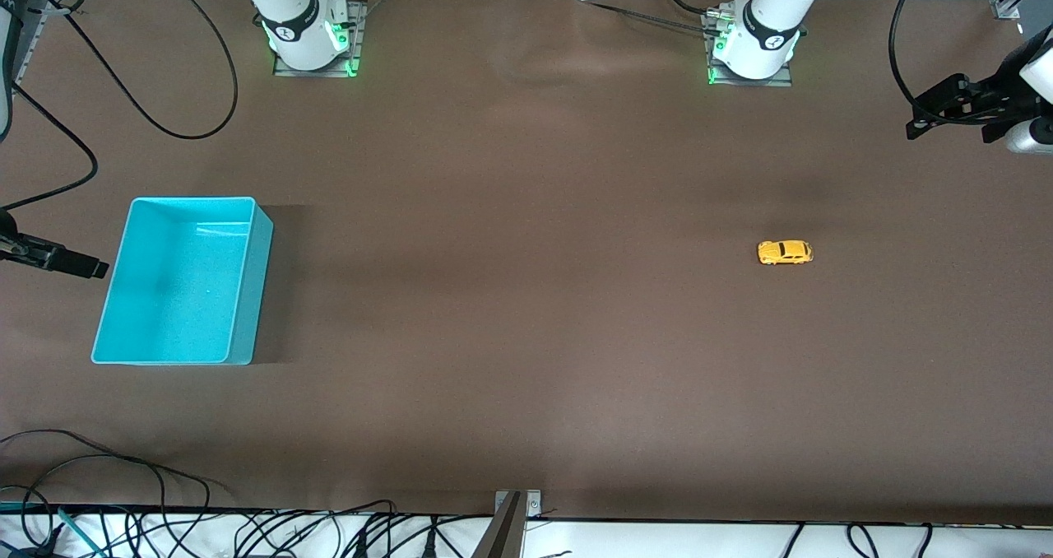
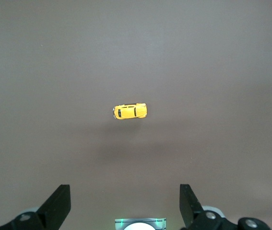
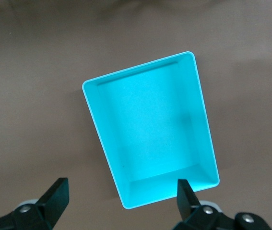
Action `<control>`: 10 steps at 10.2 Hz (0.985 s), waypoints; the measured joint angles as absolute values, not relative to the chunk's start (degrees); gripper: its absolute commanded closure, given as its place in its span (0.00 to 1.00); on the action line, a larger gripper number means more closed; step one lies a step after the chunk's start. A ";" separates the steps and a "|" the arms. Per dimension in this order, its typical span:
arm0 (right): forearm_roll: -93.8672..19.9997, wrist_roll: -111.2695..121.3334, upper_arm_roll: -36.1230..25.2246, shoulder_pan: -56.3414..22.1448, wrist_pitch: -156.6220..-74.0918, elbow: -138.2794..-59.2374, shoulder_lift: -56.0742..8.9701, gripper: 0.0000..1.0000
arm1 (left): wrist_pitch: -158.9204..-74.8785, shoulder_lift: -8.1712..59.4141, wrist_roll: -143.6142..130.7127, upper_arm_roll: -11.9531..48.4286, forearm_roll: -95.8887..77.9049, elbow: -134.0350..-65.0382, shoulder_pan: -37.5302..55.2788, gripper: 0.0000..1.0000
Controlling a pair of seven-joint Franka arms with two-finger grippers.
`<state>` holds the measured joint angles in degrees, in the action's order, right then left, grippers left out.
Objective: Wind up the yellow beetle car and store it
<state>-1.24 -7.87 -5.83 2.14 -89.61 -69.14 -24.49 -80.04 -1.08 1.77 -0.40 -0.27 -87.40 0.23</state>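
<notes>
The yellow beetle car [image 1: 785,252] sits on its wheels on the brown table [image 1: 526,295], toward the left arm's end, lying lengthwise along the table's long side — nothing touches it. In the left wrist view the same car [image 2: 130,111] shows from above, small and alone on the bare cloth, well apart from the dark fingertips [image 2: 59,203] at the frame's edge.

The left gripper [image 1: 946,113] hangs in the air over the open table at the left arm's end, its jaws spread wide and holding nothing; the car lies nearer to the front camera than the spot beneath it.

The cyan bin [image 1: 183,282] stands upright toward the right arm's end of the table, well apart from the car, its inside bare. The right gripper [image 3: 121,201] hovers above it — jaws spread wide, empty — and looks straight down into the bin [image 3: 150,129]. In the front view only one dark finger [image 1: 57,258] of it shows, just beside the bin's wall.

Loose black cables [image 1: 123,72] trail over the table near the right arm's base.
</notes>
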 measured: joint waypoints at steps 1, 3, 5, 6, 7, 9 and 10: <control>-1.24 -7.87 -5.83 2.14 -89.61 -69.14 -24.49 0.00 | -80.04 -1.08 1.77 -0.41 -0.27 -87.39 0.23 0.00; -1.24 -7.87 -5.83 2.14 -89.65 -69.14 -24.49 0.00 | -80.03 -1.07 1.77 -0.47 -0.27 -87.39 0.23 0.00; -1.24 -7.87 -5.83 2.14 -89.93 -69.14 -24.48 0.00 | -80.02 -1.06 1.77 -0.52 -0.27 -87.39 0.21 0.00; -1.24 -7.84 -5.85 2.15 -90.05 -69.13 -24.47 0.00 | -80.01 -1.06 1.77 -0.52 -0.27 -87.40 0.20 0.00; -1.24 -7.82 -5.97 2.15 -90.10 -69.12 -24.43 0.00 | -80.01 -1.06 1.77 -0.52 -0.27 -87.39 0.20 0.00; -1.25 -7.82 -6.01 2.16 -90.15 -69.11 -24.38 0.00 | -80.01 -1.01 1.77 -0.53 -0.27 -87.40 0.20 0.00; -1.26 -7.82 -5.79 2.06 -90.20 -69.08 -24.32 0.00 | -80.01 -0.99 1.77 -0.53 -0.27 -87.40 0.19 0.00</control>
